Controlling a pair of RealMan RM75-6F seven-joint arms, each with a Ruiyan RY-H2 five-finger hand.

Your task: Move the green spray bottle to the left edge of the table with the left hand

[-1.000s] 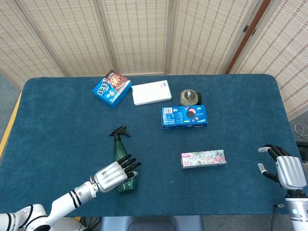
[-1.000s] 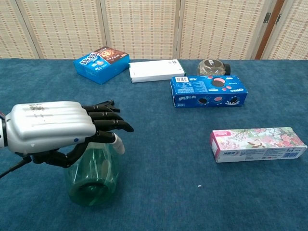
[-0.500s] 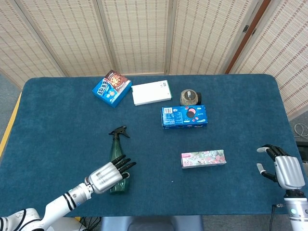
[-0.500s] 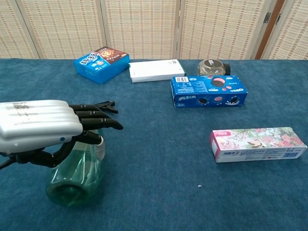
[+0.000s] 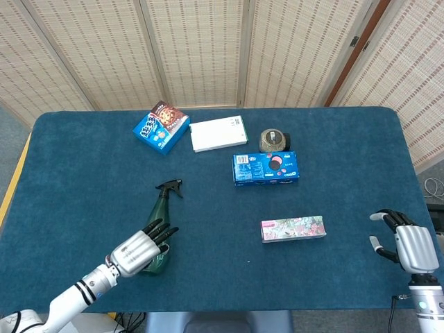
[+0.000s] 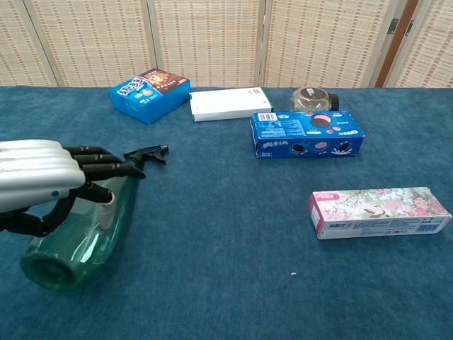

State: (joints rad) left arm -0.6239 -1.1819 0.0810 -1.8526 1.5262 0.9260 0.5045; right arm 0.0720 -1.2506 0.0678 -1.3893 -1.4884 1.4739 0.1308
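The green spray bottle (image 5: 159,209) lies on its side on the blue table, its black nozzle (image 5: 170,186) pointing away from me. My left hand (image 5: 139,250) covers its wide lower end and grips it, fingers stretched over the top. In the chest view the bottle (image 6: 88,234) slants from the lower left up to its nozzle, with the left hand (image 6: 35,180) over it and the thumb against its side. My right hand (image 5: 409,246) hangs open at the table's right front corner, holding nothing.
A blue snack box (image 5: 161,128), a white box (image 5: 218,133), a round jar (image 5: 274,141) and a blue cookie box (image 5: 266,168) sit at the back. A floral box (image 5: 293,228) lies right of centre. The table's left edge (image 5: 15,187) is far left of the bottle.
My left hand has drawn back to the left with the bottle's base, so the bottle has swung to slant left. The nozzle has barely shifted. The right hand is still.
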